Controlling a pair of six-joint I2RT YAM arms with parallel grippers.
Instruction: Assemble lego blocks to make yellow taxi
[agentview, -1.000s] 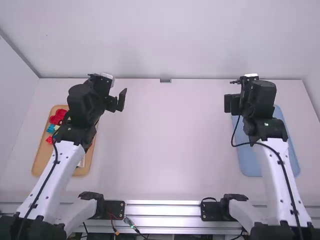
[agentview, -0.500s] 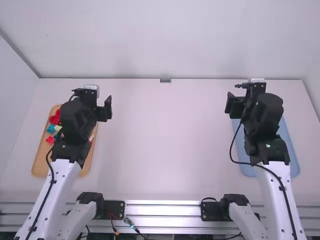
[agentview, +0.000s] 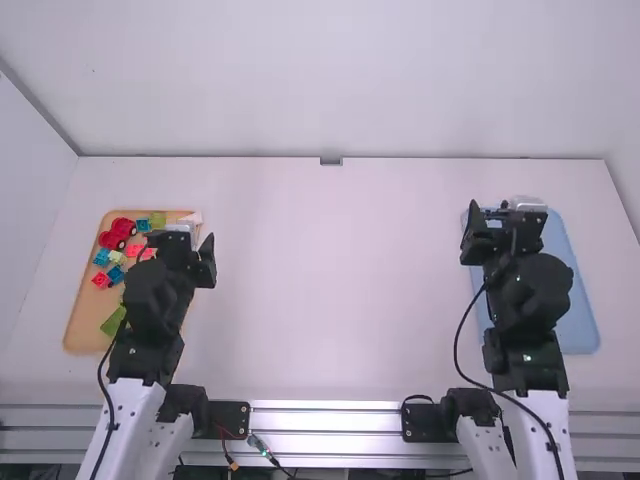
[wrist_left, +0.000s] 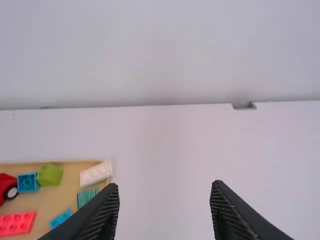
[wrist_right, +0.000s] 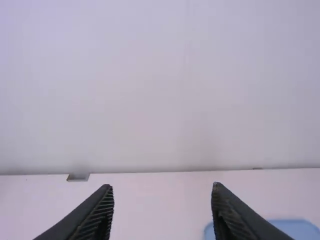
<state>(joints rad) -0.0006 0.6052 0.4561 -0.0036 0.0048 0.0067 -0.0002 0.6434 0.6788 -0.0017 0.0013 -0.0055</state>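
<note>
From my end I see the white tbl (agentview: 340, 300), its far edge up against a plain pale back wall (agentview: 330, 90). Side wall (agentview: 22, 170) on the L, another wall (agentview: 628, 160) on the far R. Small grey metal tab (agentview: 331, 161) at the far edge, approx. mid. Near side, I've got a silvery metal rail (agentview: 325, 421) running L to R, w/ thin wires (agentview: 229, 455) hanging at it, L of ctr, plus a small connector (agentview: 258, 443) just beside.
</note>
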